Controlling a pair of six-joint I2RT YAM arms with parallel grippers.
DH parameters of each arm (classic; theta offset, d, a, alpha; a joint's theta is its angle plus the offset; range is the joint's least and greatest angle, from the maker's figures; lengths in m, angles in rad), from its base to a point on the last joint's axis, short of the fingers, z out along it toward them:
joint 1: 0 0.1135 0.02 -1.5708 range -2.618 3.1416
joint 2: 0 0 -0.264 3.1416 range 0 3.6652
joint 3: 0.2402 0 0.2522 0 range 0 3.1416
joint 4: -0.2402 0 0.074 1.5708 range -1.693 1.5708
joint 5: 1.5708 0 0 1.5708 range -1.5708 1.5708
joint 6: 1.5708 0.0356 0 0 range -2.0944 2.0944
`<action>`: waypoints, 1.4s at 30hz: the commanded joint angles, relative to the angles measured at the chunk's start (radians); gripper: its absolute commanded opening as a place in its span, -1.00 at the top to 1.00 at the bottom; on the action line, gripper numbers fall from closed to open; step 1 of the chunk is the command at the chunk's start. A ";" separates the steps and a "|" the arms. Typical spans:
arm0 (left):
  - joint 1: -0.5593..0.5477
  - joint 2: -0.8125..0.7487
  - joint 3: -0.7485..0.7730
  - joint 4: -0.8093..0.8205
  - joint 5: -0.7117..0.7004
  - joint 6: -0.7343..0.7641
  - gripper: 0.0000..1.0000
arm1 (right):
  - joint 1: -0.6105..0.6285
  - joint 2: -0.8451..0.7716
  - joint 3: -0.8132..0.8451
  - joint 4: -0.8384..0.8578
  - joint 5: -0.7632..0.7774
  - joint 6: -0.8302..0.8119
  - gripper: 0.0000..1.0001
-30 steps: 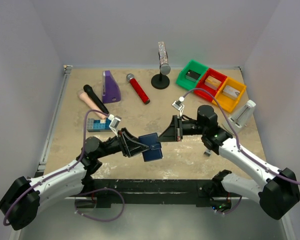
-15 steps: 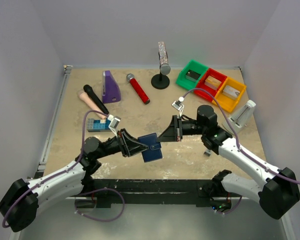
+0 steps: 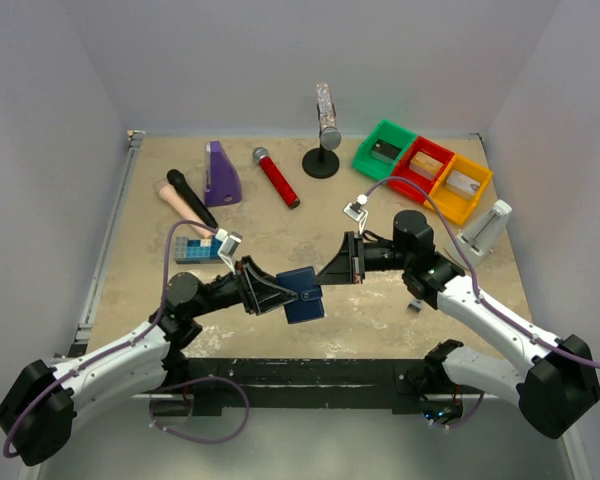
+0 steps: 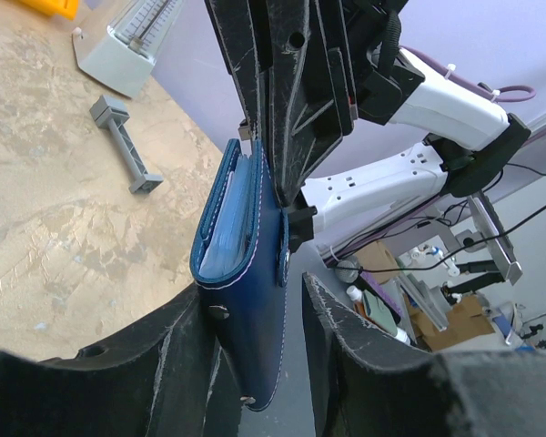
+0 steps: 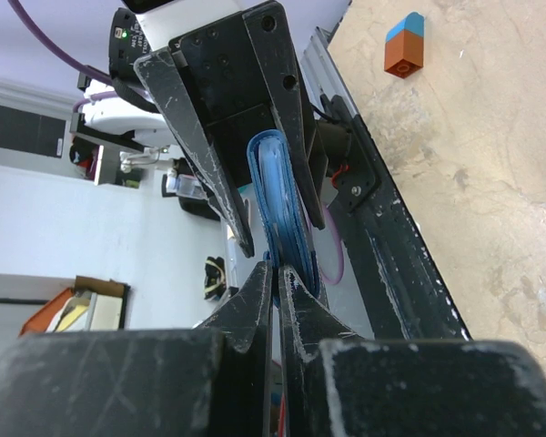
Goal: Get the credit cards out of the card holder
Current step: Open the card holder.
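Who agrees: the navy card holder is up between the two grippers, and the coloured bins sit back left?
Wrong side: the coloured bins sit back right, as the top external view shows. The rest stands.

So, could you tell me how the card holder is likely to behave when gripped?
Probably bendy: the card holder is a thin folded wallet, its layers gaping along one edge. Its stitched leather-like cover likely resists slipping.

you see a navy card holder with pale stitching; beyond it, a red microphone, a purple stand, a beige marbled table.
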 commanded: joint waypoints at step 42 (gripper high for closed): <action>-0.124 0.119 0.669 -1.240 -0.652 -0.058 1.00 | 0.517 -0.040 0.472 -0.887 1.356 -0.500 -0.34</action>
